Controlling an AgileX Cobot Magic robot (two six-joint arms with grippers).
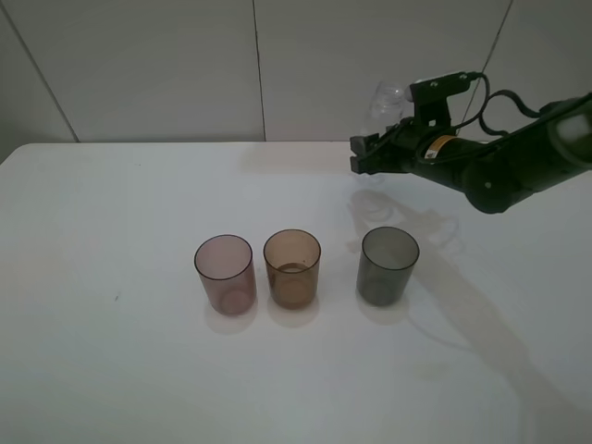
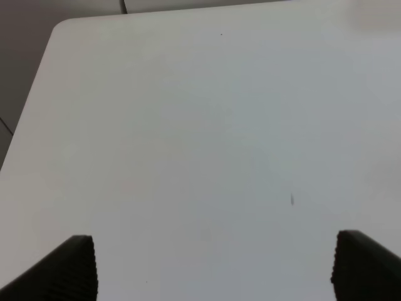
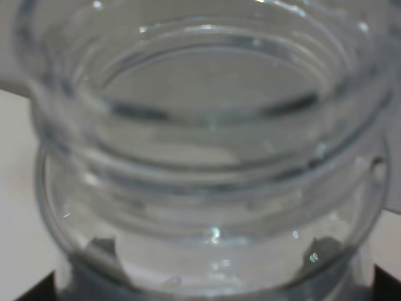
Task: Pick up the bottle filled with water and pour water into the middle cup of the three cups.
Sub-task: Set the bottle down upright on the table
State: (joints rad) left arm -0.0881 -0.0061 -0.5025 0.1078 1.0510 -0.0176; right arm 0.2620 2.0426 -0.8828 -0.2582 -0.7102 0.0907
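Observation:
Three cups stand in a row on the white table (image 1: 111, 370): the pinkish-mauve one (image 1: 225, 273) on the left, the amber-brown middle cup (image 1: 292, 268), and the dark grey one (image 1: 388, 265) on the right. My right gripper (image 1: 375, 153) is shut on the clear bottle (image 1: 388, 100) and holds it in the air, behind and above the grey cup. The bottle's threaded capless neck (image 3: 207, 125) fills the right wrist view. My left gripper (image 2: 213, 269) is open and empty over bare table; only its fingertips (image 2: 75, 266) show, and it is out of the exterior view.
The right arm (image 1: 518, 162) reaches in from the right edge. A pale panelled wall (image 1: 185, 65) stands behind the table's far edge. A small dark speck (image 2: 292, 199) marks the table surface under the left gripper.

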